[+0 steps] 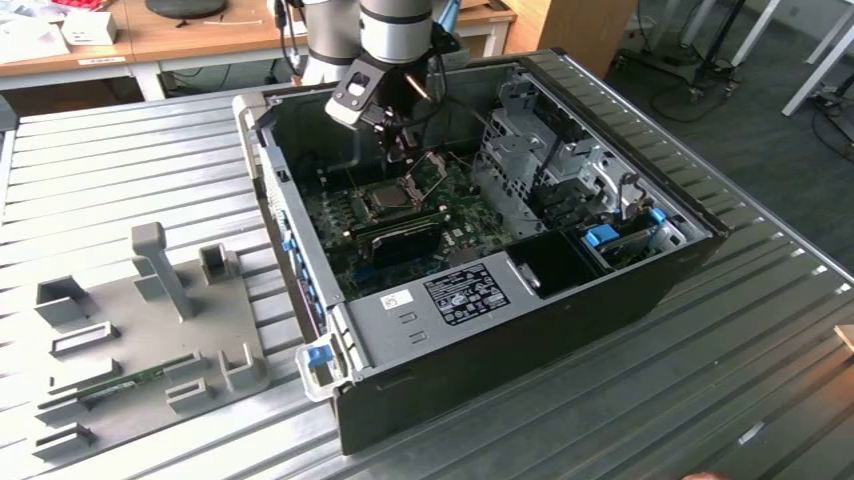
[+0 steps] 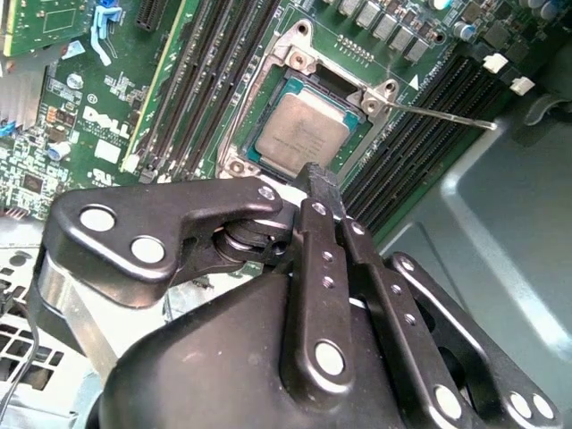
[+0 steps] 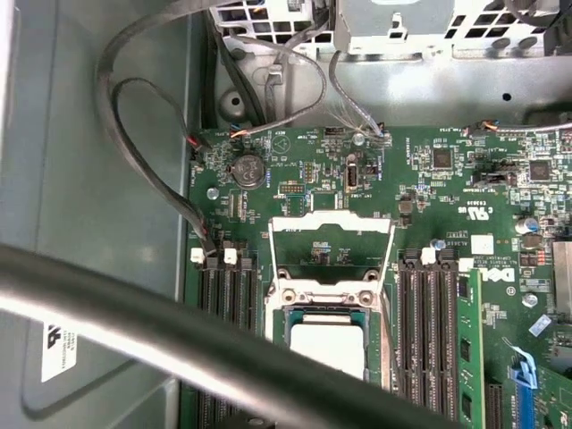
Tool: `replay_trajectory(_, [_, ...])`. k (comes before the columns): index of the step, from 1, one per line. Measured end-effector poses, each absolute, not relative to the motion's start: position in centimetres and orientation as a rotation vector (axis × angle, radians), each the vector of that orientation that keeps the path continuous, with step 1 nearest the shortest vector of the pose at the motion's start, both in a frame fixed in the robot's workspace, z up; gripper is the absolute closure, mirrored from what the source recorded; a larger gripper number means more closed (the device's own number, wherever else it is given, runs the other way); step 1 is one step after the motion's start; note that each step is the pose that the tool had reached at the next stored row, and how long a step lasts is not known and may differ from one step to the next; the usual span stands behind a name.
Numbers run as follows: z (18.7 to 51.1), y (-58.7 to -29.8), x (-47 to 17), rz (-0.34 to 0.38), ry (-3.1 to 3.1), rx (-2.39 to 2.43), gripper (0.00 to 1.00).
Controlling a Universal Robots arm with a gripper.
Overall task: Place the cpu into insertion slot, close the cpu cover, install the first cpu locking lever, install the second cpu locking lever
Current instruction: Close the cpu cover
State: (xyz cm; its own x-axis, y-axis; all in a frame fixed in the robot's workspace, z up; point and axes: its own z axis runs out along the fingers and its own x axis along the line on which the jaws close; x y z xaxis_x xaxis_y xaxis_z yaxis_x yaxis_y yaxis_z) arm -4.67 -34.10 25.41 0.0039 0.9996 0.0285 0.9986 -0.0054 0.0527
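Observation:
The cpu (image 2: 304,134) lies flat in the insertion slot (image 2: 239,165) on the green motherboard, its silver-grey top also showing in the first wrist view (image 3: 327,345). The cpu cover (image 3: 331,234) is swung open, standing up behind the socket (image 1: 430,172). A thin wire locking lever (image 2: 447,116) sticks out from the socket's corner, unlatched. My gripper (image 2: 318,177) hovers just above the socket's edge with its black fingers pressed together and nothing between them; in the exterior view the gripper (image 1: 398,150) hangs inside the case over the board.
The open computer case (image 1: 667,270) lies on a ribbed metal table. Black memory slots (image 2: 420,134) flank the socket. A drive cage (image 1: 534,150) and loose cables (image 3: 143,152) crowd the case. A grey fixture plate (image 1: 147,320) sits at the exterior view's left.

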Motion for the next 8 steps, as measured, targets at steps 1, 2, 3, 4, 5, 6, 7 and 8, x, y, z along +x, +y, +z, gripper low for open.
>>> replay_trajectory(1, [25.49, -34.09, -4.67, 0.09, 2.203, 2.214, 0.9])
replay_trajectory(2, [25.53, -34.09, -4.67, 0.09, 2.203, 2.214, 0.9])
replay_trajectory(3, [25.57, -34.09, -4.67, 0.09, 2.203, 2.214, 0.9])
replay_trajectory(4, [25.62, -34.09, -4.67, 0.09, 2.203, 2.214, 0.9])
replay_trajectory(5, [25.67, -34.09, -4.67, 0.09, 2.203, 2.214, 0.9])
replay_trajectory(6, [25.71, -34.09, -4.67, 0.09, 2.203, 2.214, 0.9])
replay_trajectory(7, [25.74, -34.09, -4.67, 0.09, 2.203, 2.214, 0.9])
replay_trajectory(8, [25.74, -34.09, -4.67, 0.09, 2.203, 2.214, 0.9])
